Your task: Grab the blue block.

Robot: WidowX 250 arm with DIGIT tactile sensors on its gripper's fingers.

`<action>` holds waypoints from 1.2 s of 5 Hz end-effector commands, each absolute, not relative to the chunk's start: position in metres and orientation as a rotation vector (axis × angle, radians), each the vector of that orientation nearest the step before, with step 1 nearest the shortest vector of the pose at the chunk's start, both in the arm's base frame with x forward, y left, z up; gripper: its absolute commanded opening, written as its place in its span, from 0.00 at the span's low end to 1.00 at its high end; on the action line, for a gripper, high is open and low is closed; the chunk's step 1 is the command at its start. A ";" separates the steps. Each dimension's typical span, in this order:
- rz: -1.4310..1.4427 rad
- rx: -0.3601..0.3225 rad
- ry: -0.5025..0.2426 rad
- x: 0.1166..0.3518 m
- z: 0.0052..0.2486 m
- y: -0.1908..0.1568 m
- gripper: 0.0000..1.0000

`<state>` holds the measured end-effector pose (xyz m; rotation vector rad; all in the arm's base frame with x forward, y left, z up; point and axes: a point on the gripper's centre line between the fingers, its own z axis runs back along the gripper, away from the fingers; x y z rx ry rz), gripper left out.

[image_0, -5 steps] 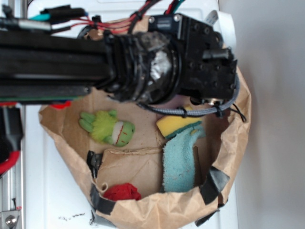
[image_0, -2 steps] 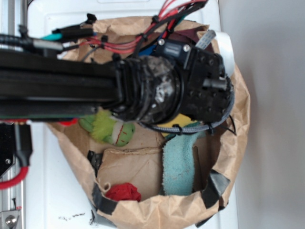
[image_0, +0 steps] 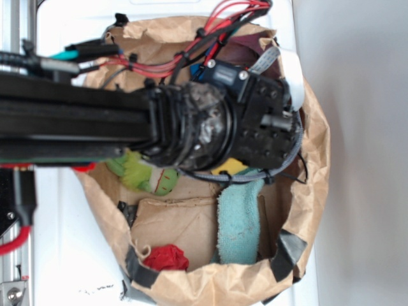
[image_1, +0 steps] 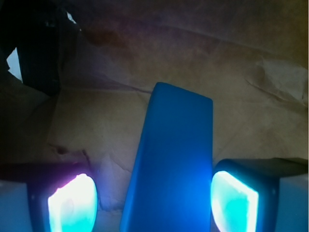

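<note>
1. Exterior view: the black robot arm (image_0: 127, 124) covers the upper half of the crumpled brown paper bag (image_0: 319, 159); the block is hidden.
2. Wrist view: the flat, smooth bright blue rectangular block (image_1: 174, 164) lies on the bag floor between the glowing fingers (image_1: 72, 205) of the gripper (image_1: 153, 205), long axis running away from the camera. The jaws stand apart, not visibly touching it.

Black arm (image_0: 76, 121), taped wrist, screw-studded black head, red cables (image_0: 210, 29), grey braided cable; fingers (image_1: 72, 205) pale, glowing.

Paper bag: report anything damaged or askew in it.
The paper bag is crumpled, its rim patched with black tape. The blue block lies slightly tilted between the open gripper fingers.
</note>
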<state>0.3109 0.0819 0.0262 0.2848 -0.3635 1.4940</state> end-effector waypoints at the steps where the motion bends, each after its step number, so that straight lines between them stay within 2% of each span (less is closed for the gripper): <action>1: 1.481 0.283 -0.411 0.300 0.035 0.088 1.00; 3: 1.464 0.296 -0.418 0.295 0.024 0.083 1.00; 4: 1.485 0.306 -0.406 0.297 0.015 0.081 0.00; 5: 1.476 0.273 -0.410 0.298 0.019 0.081 0.00; 6: 1.436 0.249 -0.509 0.302 0.030 0.082 0.00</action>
